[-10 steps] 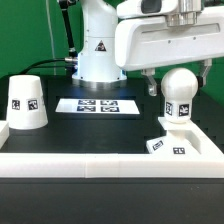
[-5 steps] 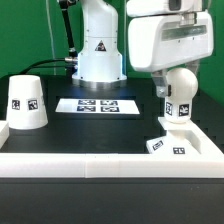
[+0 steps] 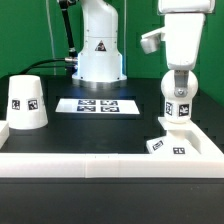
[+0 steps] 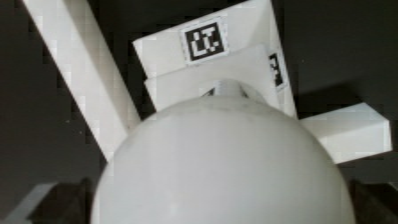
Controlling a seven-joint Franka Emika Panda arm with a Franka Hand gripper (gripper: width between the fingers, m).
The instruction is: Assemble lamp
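Bulb (image 3: 178,95) stands upright on the lamp base (image 3: 172,141) at the exterior view's right, claw (image 3: 177,77) over its top, how far closed I cannot tell; centring and twisting squarely should seat it, shade (image 3: 25,103) at that view's left.

A black bench (image 3: 115,135) spans the exterior view. Just toward 10 o'clock from the picture's centre, the marker board (image 3: 98,105) lies flat on it, showing two rows of black-and-white tags. A white raised rail (image 3: 90,165) crosses the frame at 6 o'clock along the bench's near edge. A green backdrop (image 3: 25,35) hangs at 10 o'clock, and black cables (image 3: 68,50) run down in front of it toward 11 o'clock.
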